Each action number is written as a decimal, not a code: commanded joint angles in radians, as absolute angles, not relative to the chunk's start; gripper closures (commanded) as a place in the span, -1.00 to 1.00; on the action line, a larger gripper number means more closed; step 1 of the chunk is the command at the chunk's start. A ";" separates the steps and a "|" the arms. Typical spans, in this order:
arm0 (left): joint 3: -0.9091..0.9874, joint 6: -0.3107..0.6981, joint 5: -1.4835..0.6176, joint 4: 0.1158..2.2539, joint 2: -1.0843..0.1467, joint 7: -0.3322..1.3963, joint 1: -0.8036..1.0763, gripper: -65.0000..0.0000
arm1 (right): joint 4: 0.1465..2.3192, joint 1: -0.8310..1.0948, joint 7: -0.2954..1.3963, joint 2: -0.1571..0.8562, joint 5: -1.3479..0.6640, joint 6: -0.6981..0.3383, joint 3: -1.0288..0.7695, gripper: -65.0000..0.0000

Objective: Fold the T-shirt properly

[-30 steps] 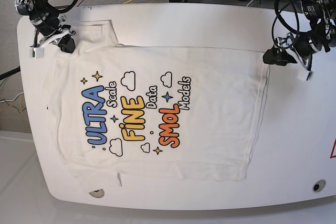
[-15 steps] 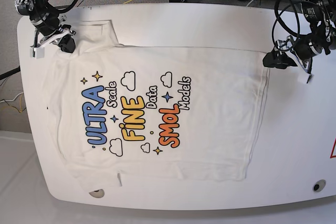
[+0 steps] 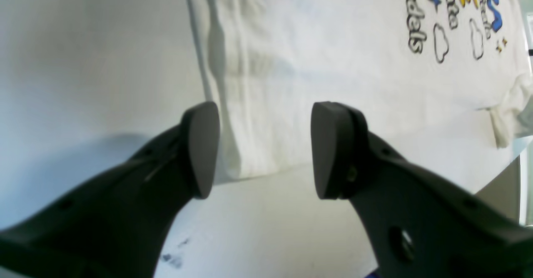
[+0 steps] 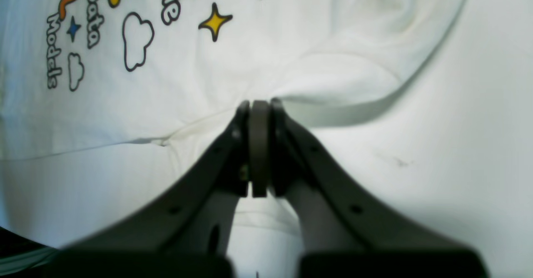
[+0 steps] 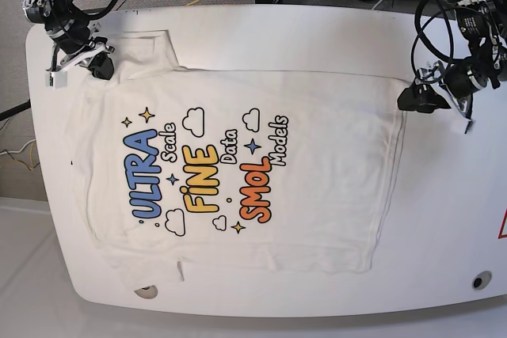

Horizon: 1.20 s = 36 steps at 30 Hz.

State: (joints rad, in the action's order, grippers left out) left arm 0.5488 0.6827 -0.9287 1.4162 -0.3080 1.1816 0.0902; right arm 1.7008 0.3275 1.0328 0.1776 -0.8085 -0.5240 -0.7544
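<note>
The T-shirt [image 5: 238, 172] lies flat and face up on the white worktop [image 5: 444, 219], spread across most of it from the near edge toward the far one. Its print runs sideways in the base view: blue "ULTRA", yellow "FINE" and orange "SMOL", with small clouds and stars around them. The neck end points to the scene's left and the hem to the right. Near the worktop's near edge, one sleeve lies folded under or bunched at the shirt's lower left.

At the far right, the left gripper [image 5: 417, 97] hangs just beside the hem's far corner. In its wrist view the left gripper [image 3: 264, 149] stands released, its two dark pads well apart, with the hem corner of the T-shirt [image 3: 333, 61] showing between them and bare worktop [image 3: 83, 61] on the left. No cloth lies between the pads.

At the far left, the right gripper [image 5: 95, 63] sits on the far sleeve. In its wrist view the right gripper [image 4: 259, 115] is clenched, pads pressed together, pinching a raised fold of the T-shirt [image 4: 258, 61] from which creases run outward. The shirt's curved edge lies to the right of it.
</note>
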 commanded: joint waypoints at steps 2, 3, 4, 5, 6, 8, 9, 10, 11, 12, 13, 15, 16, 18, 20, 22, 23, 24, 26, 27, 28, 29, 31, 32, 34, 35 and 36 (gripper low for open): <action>0.552 0.688 -0.949 1.428 -0.326 1.171 0.084 0.01 | 1.715 0.321 1.017 0.197 -0.825 -0.527 -0.759 0.98; 0.553 0.688 -0.949 1.422 -0.325 1.171 0.084 0.01 | 1.715 0.321 1.017 0.197 -0.825 -0.527 -0.759 0.98; 0.553 0.688 -0.949 1.409 -0.325 1.171 0.084 0.01 | 1.715 0.321 1.017 0.197 -0.825 -0.527 -0.759 0.98; 0.553 0.688 -0.949 1.395 -0.325 1.171 0.084 0.01 | 1.715 0.321 1.017 0.197 -0.825 -0.527 -0.759 0.98; 0.553 0.688 -0.949 1.377 -0.325 1.171 0.084 0.01 | 1.715 0.321 1.017 0.197 -0.825 -0.527 -0.759 0.98; 0.555 0.688 -0.949 1.336 -0.326 1.171 0.079 0.01 | 1.715 0.321 1.017 0.197 -0.825 -0.527 -0.759 0.98; 0.555 0.688 -0.949 1.308 -0.326 1.171 0.068 0.01 | 1.715 0.321 1.017 0.197 -0.825 -0.527 -0.759 0.98; 0.555 0.688 -0.949 1.293 -0.326 1.171 0.064 0.01 | 1.715 0.321 1.017 0.197 -0.825 -0.527 -0.759 0.98; 0.553 0.688 -0.949 1.270 -0.328 1.171 0.061 0.01 | 1.715 0.321 1.017 0.199 -0.825 -0.527 -0.759 0.98; 0.553 0.688 -0.949 1.257 -0.328 1.171 0.059 0.01 | 1.715 0.321 1.017 0.199 -0.825 -0.527 -0.759 0.98; 0.553 0.688 -0.949 1.241 -0.328 1.171 0.058 0.01 | 1.715 0.321 1.017 0.199 -0.825 -0.527 -0.759 0.98; 0.553 0.688 -0.949 1.222 -0.329 1.171 0.058 0.01 | 1.715 0.321 1.017 0.200 -0.825 -0.527 -0.759 0.98; 0.553 0.688 -0.949 1.219 -0.335 1.171 0.058 0.01 | 1.715 0.321 1.017 0.200 -0.825 -0.527 -0.759 0.98; 0.552 0.688 -0.949 1.214 -0.341 1.171 0.058 0.01 | 1.715 0.321 1.017 0.200 -0.825 -0.527 -0.759 0.98; 0.552 0.688 -0.949 1.213 -0.346 1.171 0.058 0.02 | 1.715 0.321 1.017 0.200 -0.825 -0.527 -0.759 0.98; 0.552 0.688 -0.949 1.214 -0.349 1.171 0.058 0.02 | 1.715 0.321 1.017 0.200 -0.825 -0.527 -0.759 0.98; 0.552 0.688 -0.949 1.216 -0.349 1.171 0.058 0.02 | 1.715 0.321 1.017 0.199 -0.825 -0.527 -0.759 0.98; 0.552 0.690 -0.949 1.216 -0.349 1.171 0.058 0.02 | 1.715 0.321 1.017 0.199 -0.825 -0.527 -0.759 0.98; 0.552 0.690 -0.949 1.216 -0.349 1.171 0.058 0.02 | 1.715 0.321 1.017 0.200 -0.825 -0.527 -0.759 0.98; 0.552 0.690 -0.949 1.216 -0.349 1.171 0.058 0.02 | 1.715 0.321 1.017 0.200 -0.825 -0.527 -0.759 0.98; 0.552 0.690 -0.949 1.216 -0.349 1.171 0.058 0.02 | 1.715 0.321 1.017 0.200 -0.825 -0.527 -0.759 0.98; 0.552 0.690 -0.949 1.216 -0.349 1.171 0.058 0.02 | 1.715 0.321 1.017 0.200 -0.825 -0.527 -0.759 0.98; 0.552 0.690 -0.949 1.216 -0.349 1.171 0.058 0.02 | 1.715 0.321 1.017 0.200 -0.825 -0.527 -0.759 0.98; 0.552 0.690 -0.949 1.216 -0.349 1.171 0.058 0.01 | 1.715 0.321 1.017 0.200 -0.825 -0.527 -0.759 0.98; 0.552 0.691 -0.949 1.216 -0.349 1.171 0.058 0.01 | 1.715 0.321 1.017 0.200 -0.825 -0.527 -0.759 0.98; 0.549 0.691 -0.949 1.216 -0.349 1.171 0.058 0.01 | 1.715 0.321 1.017 0.200 -0.825 -0.527 -0.759 0.98; 0.541 0.693 -0.949 1.216 -0.349 1.171 0.058 0.01 | 1.715 0.321 1.017 0.200 -0.825 -0.527 -0.759 0.98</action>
